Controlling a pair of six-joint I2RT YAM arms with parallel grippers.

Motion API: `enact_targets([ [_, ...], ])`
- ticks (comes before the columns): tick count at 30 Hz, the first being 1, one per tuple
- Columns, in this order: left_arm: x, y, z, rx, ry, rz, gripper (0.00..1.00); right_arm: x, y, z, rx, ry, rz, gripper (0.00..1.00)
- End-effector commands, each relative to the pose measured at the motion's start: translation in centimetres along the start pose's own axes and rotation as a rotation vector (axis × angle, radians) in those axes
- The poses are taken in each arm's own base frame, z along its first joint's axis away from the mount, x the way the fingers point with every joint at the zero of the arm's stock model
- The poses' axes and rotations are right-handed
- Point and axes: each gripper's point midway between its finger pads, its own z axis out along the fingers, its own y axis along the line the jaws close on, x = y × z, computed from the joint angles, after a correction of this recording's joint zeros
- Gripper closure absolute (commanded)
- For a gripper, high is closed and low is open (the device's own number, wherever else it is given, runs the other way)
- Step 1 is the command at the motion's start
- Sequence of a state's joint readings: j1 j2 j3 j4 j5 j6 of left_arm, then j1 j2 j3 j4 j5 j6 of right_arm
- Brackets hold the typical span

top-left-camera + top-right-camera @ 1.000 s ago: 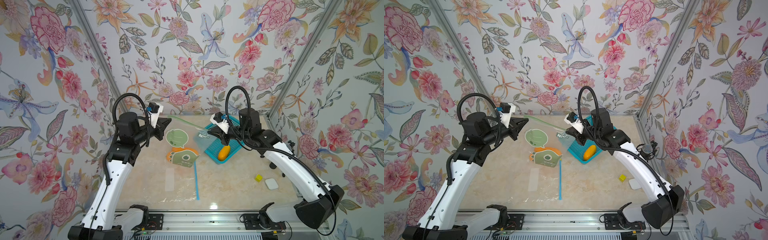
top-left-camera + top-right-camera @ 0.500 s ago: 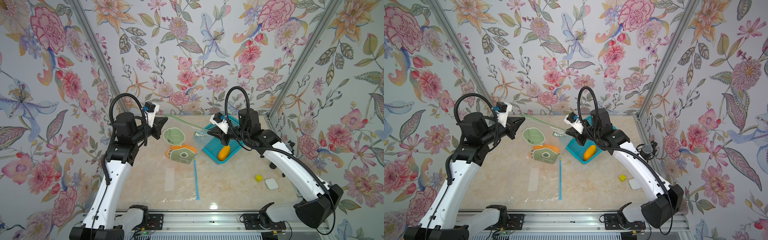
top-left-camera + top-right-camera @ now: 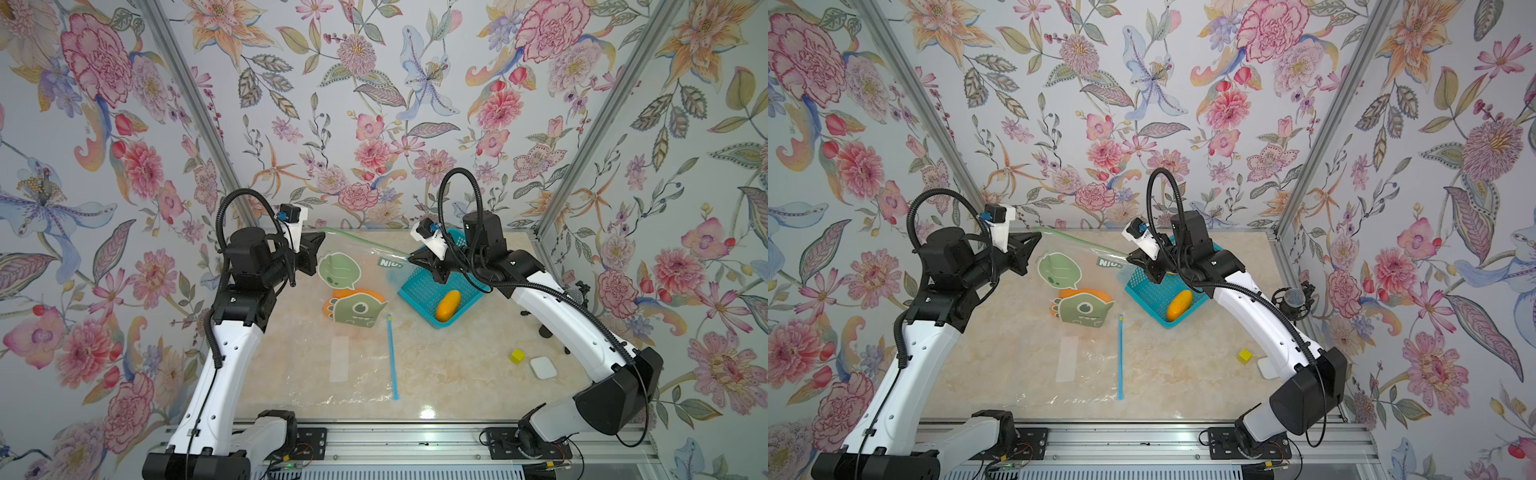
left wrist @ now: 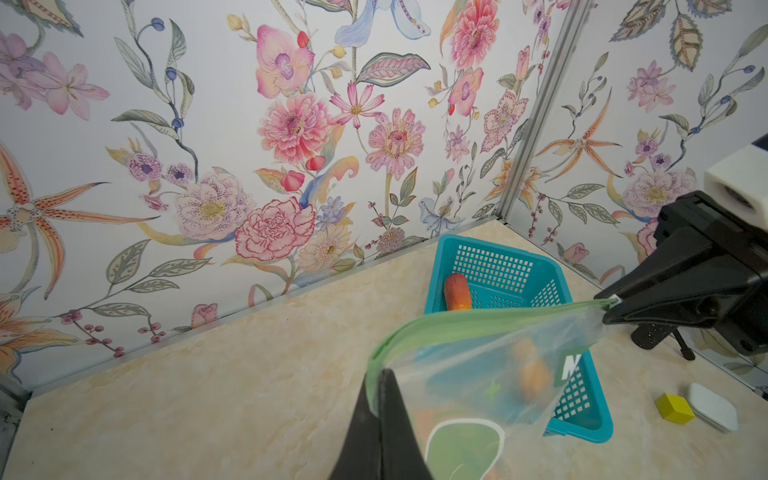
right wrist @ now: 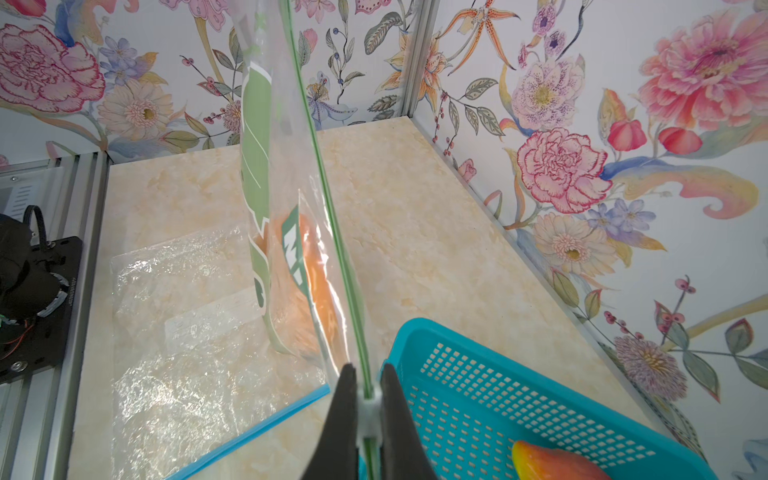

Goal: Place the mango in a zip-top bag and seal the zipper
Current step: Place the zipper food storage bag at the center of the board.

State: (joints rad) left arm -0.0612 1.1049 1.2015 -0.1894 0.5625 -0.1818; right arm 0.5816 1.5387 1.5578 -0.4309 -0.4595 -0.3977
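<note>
Against the frames of a second back, records the zip-top bag (image 3: 336,270) carried slightly toward the left arm's side, with the green zipper strip (image 4: 478,321) drawn straighter between the two tools. Reads as tensioning the mouth edge ahead of opening, with filling and sealing both still to do. Hangs as thin, clear, glossy film bearing flat green and orange cartoon prints. Notes a second bag (image 3: 345,374), plain and crinkled, lying flat on the marbled desk (image 3: 457,374) with a blue zipper (image 3: 392,357). Finds the mango (image 3: 448,305), smooth, oval, yellow-orange, in the teal perforated plastic basket (image 3: 424,286), outside either bag. Shows left tool (image 4: 379,374) pressed together on one end of the strip, right tool (image 5: 368,382) pinching the other end at a small white piece (image 5: 368,409), possibly the slider.
</note>
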Motion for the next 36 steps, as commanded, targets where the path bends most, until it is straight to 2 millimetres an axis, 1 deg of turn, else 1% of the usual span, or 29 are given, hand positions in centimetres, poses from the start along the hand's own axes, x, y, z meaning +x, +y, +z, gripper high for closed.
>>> enact_targets([
  [1, -2.8, 3.4, -2.1, -0.208, -0.14, -0.019, 1.0, -0.1, -0.5, 2.8, 0.052, 0.04, 0.007, 1.0],
  [3, -2.4, 4.3, -2.4, -0.259, -0.152, -0.045, 1.0, -0.6, 0.0, 5.1, 0.059, 0.054, -0.004, 1.0],
  [4, -1.9, 4.6, -2.4, -0.28, -0.152, -0.069, 1.0, -0.5, -0.1, 6.2, 0.071, 0.066, 0.001, 1.0],
  [8, 0.7, 4.9, -2.4, -0.318, -0.168, -0.144, 1.0, -0.3, -1.8, 9.4, 0.136, 0.1, 0.05, 1.0],
  [10, 1.8, 5.1, -2.4, -0.348, -0.167, -0.165, 1.0, -0.2, -2.8, 10.4, 0.168, 0.107, 0.078, 1.0],
  [13, 3.2, 5.2, -2.0, -0.375, -0.17, -0.19, 1.0, -0.4, -4.3, 11.3, 0.222, 0.105, 0.113, 1.0],
  [18, 4.5, 4.8, -0.1, -0.391, -0.163, -0.187, 1.0, -0.2, -6.7, 12.2, 0.286, 0.106, 0.157, 1.0],
  [20, 4.2, 4.9, 0.5, -0.409, -0.181, -0.173, 1.0, 0.0, -8.0, 12.6, 0.319, 0.105, 0.175, 1.0],
  [23, 2.4, 5.6, 0.9, -0.432, -0.235, -0.162, 1.0, -0.5, -10.4, 12.9, 0.372, 0.083, 0.193, 1.0],
  [25, 1.0, 6.1, 1.3, -0.459, -0.25, -0.138, 1.0, -1.6, -11.0, 13.4, 0.368, 0.048, 0.207, 1.0],
  [27, 0.1, 6.6, 1.7, -0.476, -0.259, -0.125, 1.0, -1.9, -13.2, 13.0, 0.398, 0.021, 0.227, 1.0],
  [30, 0.3, 7.3, 2.7, -0.502, -0.239, -0.12, 1.0, -2.4, -14.3, 13.5, 0.401, -0.009, 0.246, 1.0],
  [34, 1.5, 8.4, 3.8, -0.538, -0.231, -0.127, 1.0, -1.9, -16.0, 14.8, 0.444, -0.02, 0.252, 1.0],
  [36, 1.8, 8.6, 4.3, -0.543, -0.235, -0.128, 1.0, -1.8, -17.1, 14.9, 0.475, -0.029, 0.254, 1.0],
])
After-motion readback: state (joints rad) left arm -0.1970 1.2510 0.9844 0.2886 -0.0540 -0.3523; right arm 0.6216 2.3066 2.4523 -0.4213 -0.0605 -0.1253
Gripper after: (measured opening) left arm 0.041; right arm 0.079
